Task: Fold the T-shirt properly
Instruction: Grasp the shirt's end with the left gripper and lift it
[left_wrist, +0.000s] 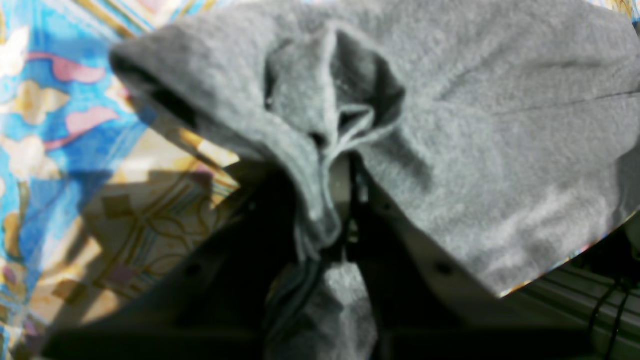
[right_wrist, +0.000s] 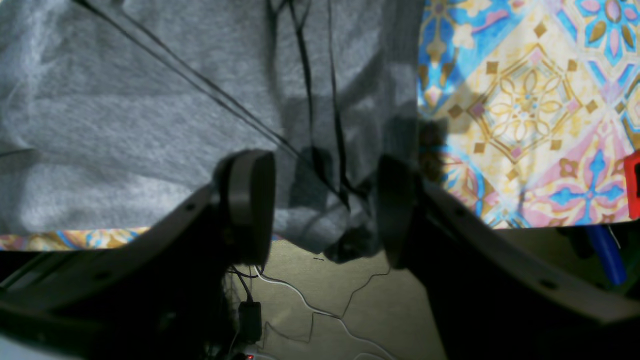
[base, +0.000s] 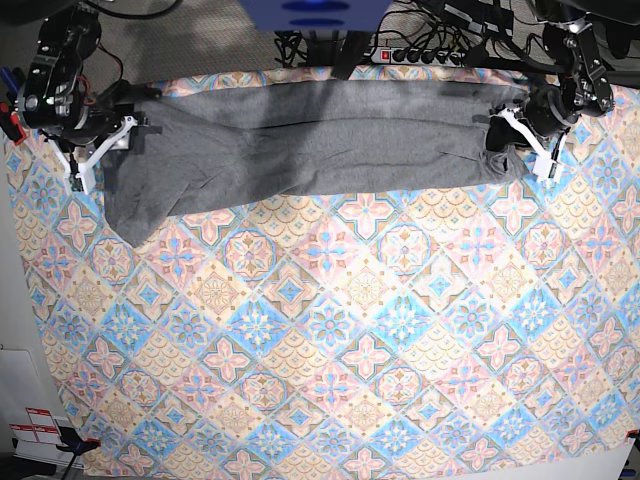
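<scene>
While the shirt lies at the far end of the table, this is how things look.

Shirt: the T-shirt (base: 320, 150) is a long grey strip, stretched sideways across the top of the tablecloth (base: 330, 340). It looks folded along its length already, so it is narrow and long.

Left pincer: the left gripper (left_wrist: 332, 210) is closed on a bunch of the grey cloth. In the left wrist view the fabric is squeezed between the dark fingers and puckers up above them.

Right pincer: the right gripper (right_wrist: 320, 210) stands open. A corner of the shirt lies below the two pads, but they are not pressing it.

Table edge: the end of the shirt under the right gripper hangs a little over the edge, with the floor and some cables (right_wrist: 310, 310) below.

Done so far: I think the long fold is made.

Left to do: the right pincer has not yet grabbed its end. After that the strip likely needs folding across, end to end, and smoothing flat.

Guess: maybe half done.
</scene>
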